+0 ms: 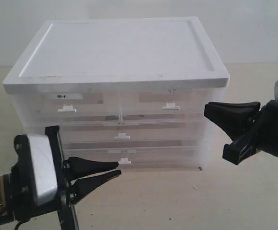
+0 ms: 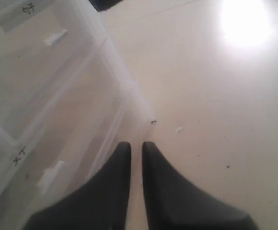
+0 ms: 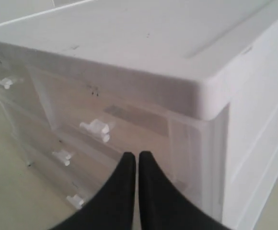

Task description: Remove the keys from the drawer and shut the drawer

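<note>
The exterior view faces the white-topped, translucent plastic drawer cabinet [image 1: 115,52] from the front and slightly above. It sits close enough that the cabinet fills the middle of the frame, with pale beige tabletop [image 1: 177,201] along the bottom. The black left gripper [image 1: 119,169] enters at lower left, the black right gripper [image 1: 207,111] at the right edge. The left wrist view looks steeply down past its own fingertips, very near the cabinet's lower drawer fronts and the tabletop. It shares with the exterior view the dark speck [image 1: 200,167] at the cabinet's foot. The right wrist view looks obliquely across the drawer fronts from just beside the cabinet's upper front corner.
</note>
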